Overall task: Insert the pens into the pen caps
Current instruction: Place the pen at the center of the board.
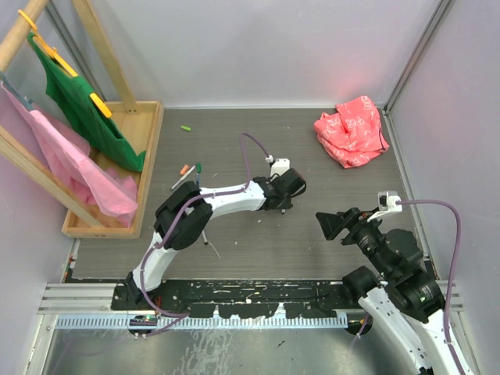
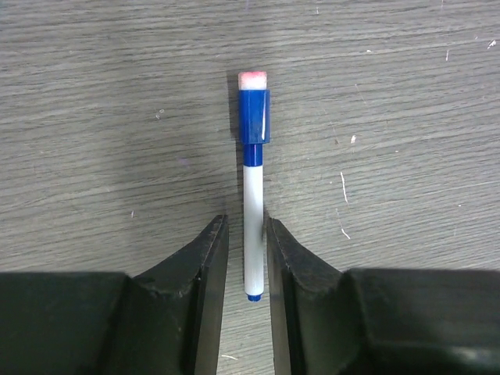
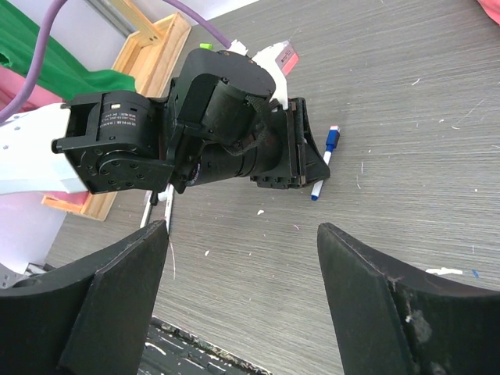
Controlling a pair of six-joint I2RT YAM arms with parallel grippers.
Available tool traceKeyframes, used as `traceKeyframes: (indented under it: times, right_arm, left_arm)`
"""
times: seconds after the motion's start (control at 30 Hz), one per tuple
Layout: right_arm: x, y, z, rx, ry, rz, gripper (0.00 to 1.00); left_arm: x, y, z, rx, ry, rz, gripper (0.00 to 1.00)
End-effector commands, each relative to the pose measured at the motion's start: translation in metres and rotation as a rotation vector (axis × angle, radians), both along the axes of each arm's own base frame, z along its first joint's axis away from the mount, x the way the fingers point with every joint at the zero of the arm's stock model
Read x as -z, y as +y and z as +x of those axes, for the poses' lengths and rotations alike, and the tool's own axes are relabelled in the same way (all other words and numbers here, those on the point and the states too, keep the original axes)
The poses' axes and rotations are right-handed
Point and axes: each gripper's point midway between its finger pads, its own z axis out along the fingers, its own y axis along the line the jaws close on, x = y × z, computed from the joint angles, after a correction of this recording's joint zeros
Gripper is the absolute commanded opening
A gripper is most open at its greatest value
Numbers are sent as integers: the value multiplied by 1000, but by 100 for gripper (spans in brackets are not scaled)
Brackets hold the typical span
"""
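- My left gripper (image 2: 247, 223) is standing slightly parted, its matte black fingers (image 2: 205, 266) flanking the blue pen (image 2: 252, 195) with a sliver of gap on each side (not clamping it).
- That pen is lying flat on the table (image 1: 266, 250), showing a smooth white cylindrical barrel, a glossy blue pen cap (image 2: 255, 117) on its far end and a pinkish pad on top.
- My right gripper (image 3: 242, 228) is hovering wide open, holding nothing.
- More pens (image 1: 187, 172) are lying farther left, with a loose green cap (image 1: 186, 127) beyond them.
- The table is showing grey wood-grain flecked with white, and a crumpled red cloth (image 1: 351, 131) is sitting in the far right corner.
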Motion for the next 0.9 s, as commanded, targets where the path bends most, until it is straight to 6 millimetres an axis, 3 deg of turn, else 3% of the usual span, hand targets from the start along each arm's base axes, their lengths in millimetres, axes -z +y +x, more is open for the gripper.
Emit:
traceKeyframes:
  times: [0.0,0.2,0.4,0.57,0.7,0.87]
  right_arm:
    - [-24,-2,-4,5,-60,49,82]
    - [-25,-5,-4,14,-67,37,82]
    - [-28,-5,-4,7,-88,24,82]
    - [-24,-1,-2,-8,-85,15,82]
    - [-21,-1,-1,-5,-73,15,82]
    - [-16,1,2,-4,-50,6,82]
  left_arm:
    - [-1,-1,0,-17,-6,2,28]
    - [-26,-2,3,-4,-47,-29,30]
    - [-91,-13,9,49,-133,-117,33]
    - [-135,-8,9,63,-166,-216,37]
    - [-152,14,7,58,-191,-213,36]
    - [-154,60,-7,53,-206,-106,37]
